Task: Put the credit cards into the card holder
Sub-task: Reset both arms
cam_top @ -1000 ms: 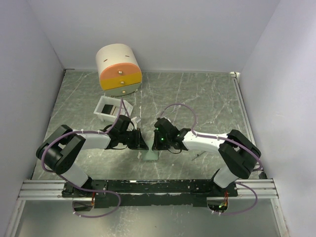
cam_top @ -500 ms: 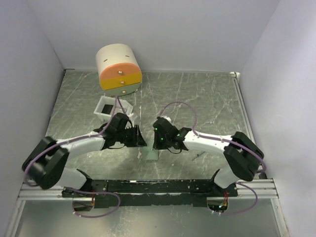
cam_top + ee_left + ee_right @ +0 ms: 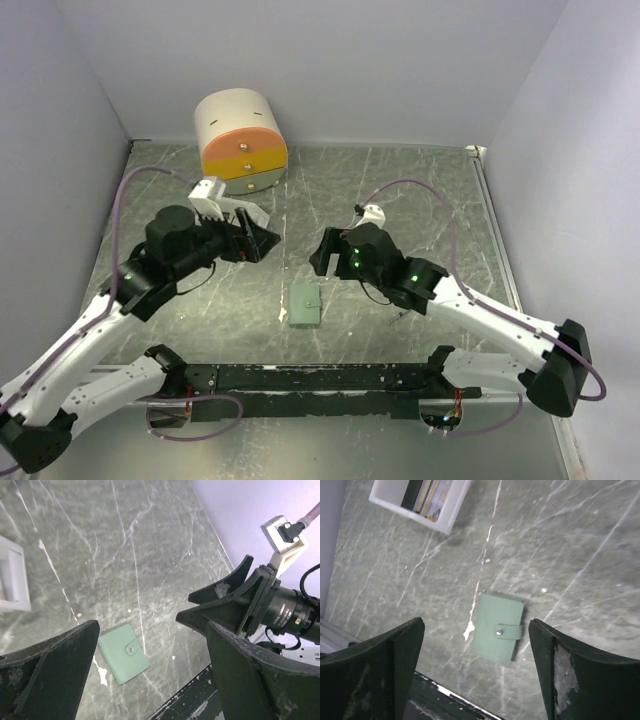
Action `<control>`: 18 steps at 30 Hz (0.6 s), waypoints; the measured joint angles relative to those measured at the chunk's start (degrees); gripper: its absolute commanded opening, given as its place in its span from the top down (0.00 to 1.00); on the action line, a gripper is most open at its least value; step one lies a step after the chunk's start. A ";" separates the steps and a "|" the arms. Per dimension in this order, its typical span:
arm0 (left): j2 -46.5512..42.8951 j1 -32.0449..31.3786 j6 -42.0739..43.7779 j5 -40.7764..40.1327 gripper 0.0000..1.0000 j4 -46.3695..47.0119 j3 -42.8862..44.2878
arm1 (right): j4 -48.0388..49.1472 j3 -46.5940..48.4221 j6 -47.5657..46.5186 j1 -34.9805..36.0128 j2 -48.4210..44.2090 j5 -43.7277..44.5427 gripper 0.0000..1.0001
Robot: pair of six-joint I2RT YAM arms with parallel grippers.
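The card holder is a small grey-green wallet. It lies flat and closed on the marble table, its clasp snapped, free of both grippers; it also shows in the wrist views as the card holder. My left gripper hangs above and to its left, open and empty, as the left gripper shows. My right gripper is raised to the holder's upper right, also open and empty. Credit cards, one dark and one yellowish, lie in the white box.
The white box is mostly hidden behind my left arm. A cream cylinder with orange and yellow drawers stands at the back left. A black rail runs along the near edge. Pale walls close in three sides.
Both grippers have opened wide and lifted up and apart from the card holder, the left going left, the right going right. The holder now lies closed and flat on the table.
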 measured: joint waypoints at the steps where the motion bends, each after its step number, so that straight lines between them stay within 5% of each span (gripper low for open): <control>1: -1.29 0.00 0.96 -0.61 0.01 -1.09 1.11 | -0.81 0.33 0.07 0.00 -1.03 1.11 0.00; 9: -7.98 0.00 5.25 -5.62 0.01 -7.50 4.22 | -2.67 0.59 -1.62 0.02 -8.87 7.19 0.00; 18: -10.54 0.00 4.72 -7.21 0.01 -9.01 -1.81 | -4.85 0.22 0.02 0.07 -9.92 12.85 0.00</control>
